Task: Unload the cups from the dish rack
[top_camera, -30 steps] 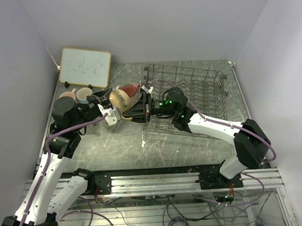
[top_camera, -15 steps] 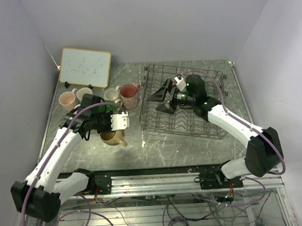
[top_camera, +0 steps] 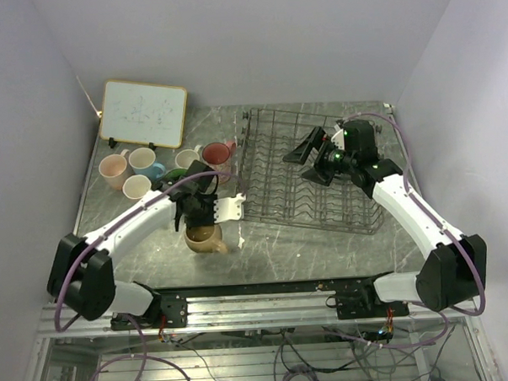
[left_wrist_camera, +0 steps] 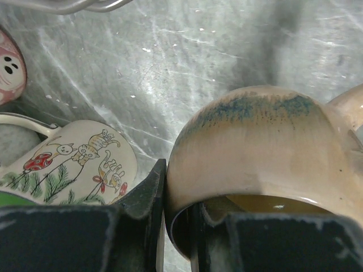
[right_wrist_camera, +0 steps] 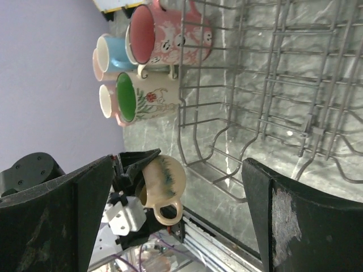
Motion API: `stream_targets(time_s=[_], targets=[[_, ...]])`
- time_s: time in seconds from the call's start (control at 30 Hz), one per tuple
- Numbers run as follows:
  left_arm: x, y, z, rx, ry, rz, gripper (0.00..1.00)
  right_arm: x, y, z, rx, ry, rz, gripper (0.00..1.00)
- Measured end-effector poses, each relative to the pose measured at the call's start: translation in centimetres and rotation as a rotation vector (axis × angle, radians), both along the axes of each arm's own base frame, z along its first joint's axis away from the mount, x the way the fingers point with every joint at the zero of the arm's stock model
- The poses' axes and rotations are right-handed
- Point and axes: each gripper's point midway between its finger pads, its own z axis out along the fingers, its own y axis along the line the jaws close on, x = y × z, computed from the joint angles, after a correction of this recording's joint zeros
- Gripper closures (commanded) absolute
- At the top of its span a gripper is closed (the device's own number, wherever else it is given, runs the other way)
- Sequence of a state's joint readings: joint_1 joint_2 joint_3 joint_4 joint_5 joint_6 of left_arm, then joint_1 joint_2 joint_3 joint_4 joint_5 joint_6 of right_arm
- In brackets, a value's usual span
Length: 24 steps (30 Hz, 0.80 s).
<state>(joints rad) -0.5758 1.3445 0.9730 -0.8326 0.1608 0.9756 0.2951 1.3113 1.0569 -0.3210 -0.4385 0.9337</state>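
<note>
A tan cup (top_camera: 205, 239) with a blue-green streak stands upright near the table's front, left of the dish rack (top_camera: 356, 211). My left gripper (top_camera: 196, 226) is shut on its wall, one finger (left_wrist_camera: 148, 192) outside and one inside the rim of the tan cup (left_wrist_camera: 266, 147). I cannot tell whether it rests on the table. My right gripper (top_camera: 308, 159) hangs open over the rack with nothing between its fingers. The right wrist view shows the rack (right_wrist_camera: 272, 85), the tan cup (right_wrist_camera: 164, 181) and my right gripper (right_wrist_camera: 178, 170). I see no cup inside the rack.
Several cups stand grouped left of the rack: dark pink-red (top_camera: 216, 156), beige with green inside (top_camera: 185, 160), light blue (top_camera: 156, 171), cream (top_camera: 137, 187), pale pink (top_camera: 112, 169). A framed whiteboard (top_camera: 143, 113) leans at the back left. The beige cup (left_wrist_camera: 74, 164) sits close beside my left fingers.
My left arm lowered the tan cup almost straight down near the table's front. My right gripper opened and drew back to the right over the rack.
</note>
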Motion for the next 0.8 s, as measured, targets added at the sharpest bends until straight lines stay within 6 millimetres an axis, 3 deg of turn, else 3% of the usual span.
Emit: stream_targets(time_s=[0.4,0.63,0.77,0.8], targets=[[2.5,-1.5,-4.1,0.049,0.008,0.141,0.89,0.1,-3.0,-1.6,-0.157,-0.004,-0.079,0.03],[2.9,-2.0,-4.4,0.050,-0.017,0.173,0.50,0.2,-4.0,-1.9,-0.213,-0.016,-0.104,0.02],[3.1,-2.3,-3.6,0.032,-0.042,0.177,0.04,0.2,-4.8,-2.3,-0.260,-0.016,-0.121,0.01],[3.1,-2.3,-3.2,0.023,-0.052,0.183,0.00,0.2,-5.0,-2.2,-0.270,-0.019,-0.126,0.00]])
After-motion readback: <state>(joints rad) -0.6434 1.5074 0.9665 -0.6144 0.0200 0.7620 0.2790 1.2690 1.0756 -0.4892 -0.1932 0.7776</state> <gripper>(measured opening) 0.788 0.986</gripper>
